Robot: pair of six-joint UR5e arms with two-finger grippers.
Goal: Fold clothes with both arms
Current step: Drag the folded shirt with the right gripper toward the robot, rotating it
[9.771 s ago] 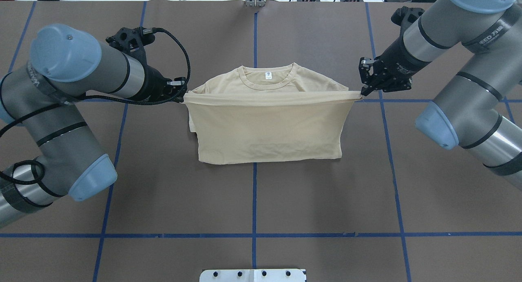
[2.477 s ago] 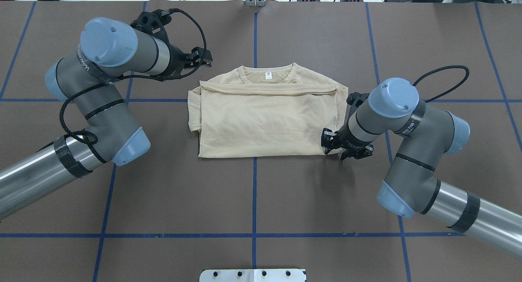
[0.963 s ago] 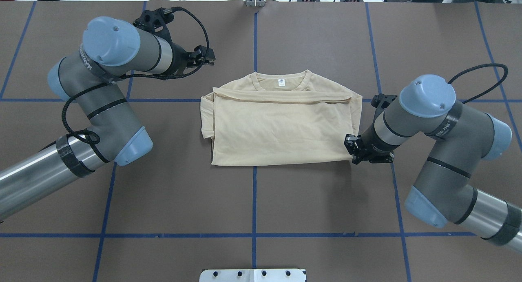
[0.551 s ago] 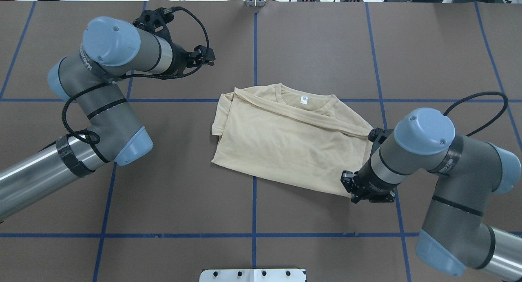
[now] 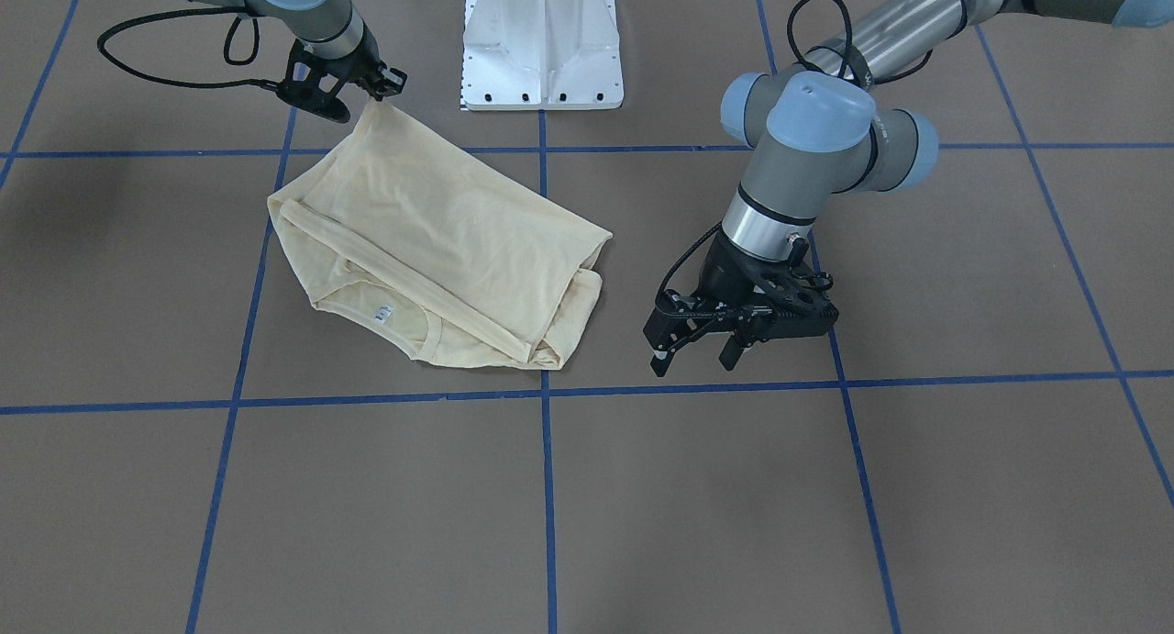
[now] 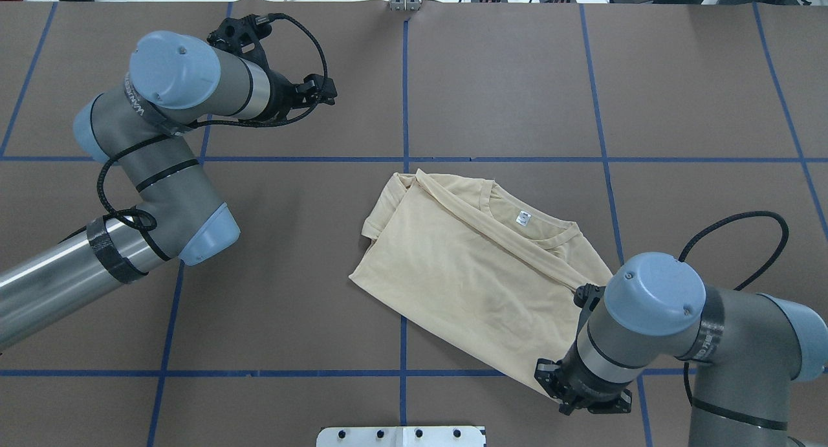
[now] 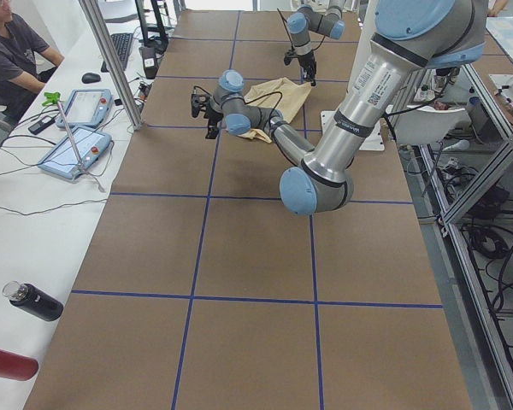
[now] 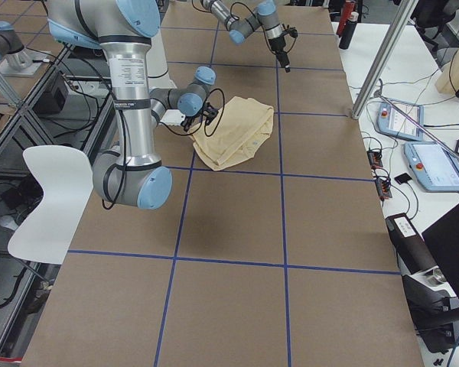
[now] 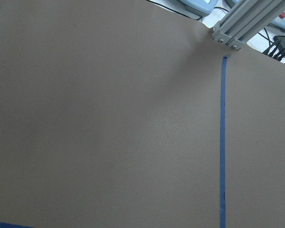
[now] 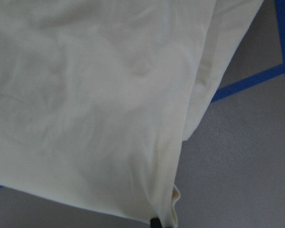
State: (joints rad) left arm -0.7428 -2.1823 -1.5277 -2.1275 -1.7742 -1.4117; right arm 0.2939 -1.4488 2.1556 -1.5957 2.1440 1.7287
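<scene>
The cream-yellow shirt [image 6: 472, 272] lies folded and turned at an angle on the brown table, collar and white neck label [image 6: 522, 218] facing up. My right gripper [image 5: 376, 91] is shut on one lower corner of the shirt, close to the white pedestal. That corner is lifted slightly, and the right wrist view shows fabric [image 10: 85, 95] filling the frame down to a fingertip. My left gripper [image 5: 695, 357] hangs open above bare table, a hand's width from the shirt's folded side, and holds nothing. In the overhead view the left gripper [image 6: 326, 92] is far from the shirt.
The white pedestal base [image 5: 541, 47] stands at the table's near edge, right beside the held corner. Blue tape lines [image 9: 223, 142] grid the table. A person [image 7: 8, 51], tablets and bottles are at a side table; a white chair [image 8: 50, 191] stands beside the robot.
My right gripper took the shirt's lower right corner and dragged it toward the pedestal, sliding and rotating the shirt. Earlier both grippers held the hem and folded it up. The left gripper has opened and moved a short way.
</scene>
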